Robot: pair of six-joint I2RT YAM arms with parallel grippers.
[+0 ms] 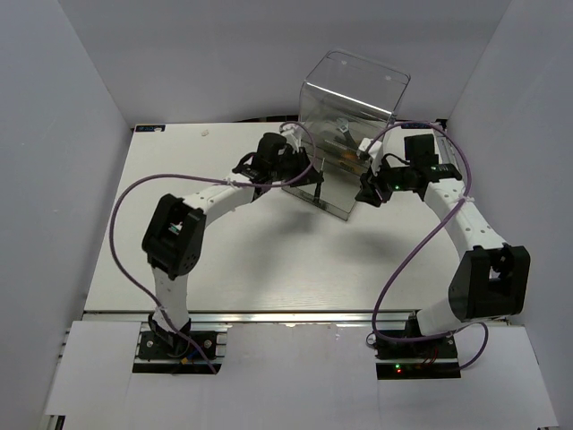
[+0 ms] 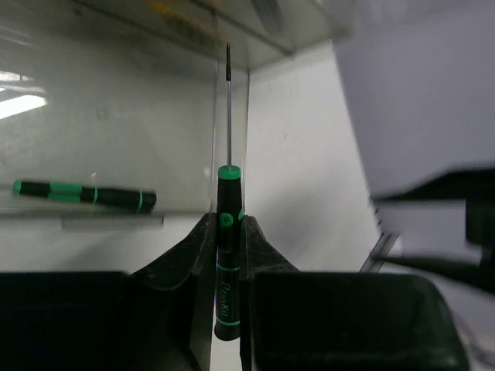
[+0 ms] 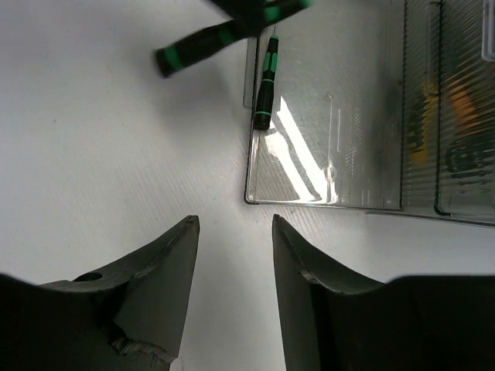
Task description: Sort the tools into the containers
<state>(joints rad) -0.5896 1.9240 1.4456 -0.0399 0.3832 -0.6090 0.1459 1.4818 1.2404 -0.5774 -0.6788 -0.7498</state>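
My left gripper (image 1: 300, 168) (image 2: 227, 218) is shut on a thin black-green screwdriver (image 2: 224, 263). It holds the tool shaft-first at the edge of the clear drawer (image 2: 116, 131) pulled out at the bottom of the smoky-grey cabinet (image 1: 354, 98). A second black-green screwdriver (image 2: 85, 195) (image 3: 265, 85) lies inside that drawer (image 3: 332, 147). The held screwdriver (image 3: 224, 35) also shows at the top of the right wrist view. My right gripper (image 1: 365, 193) (image 3: 234, 224) is open and empty, just off the drawer's near corner. Yellow-orange handles (image 3: 456, 100) show dimly through the cabinet's upper drawers.
The cabinet stands at the back middle of the white table (image 1: 260, 260), between both arms. Purple cables (image 1: 125, 224) loop from each arm. White walls close in the left, right and back.
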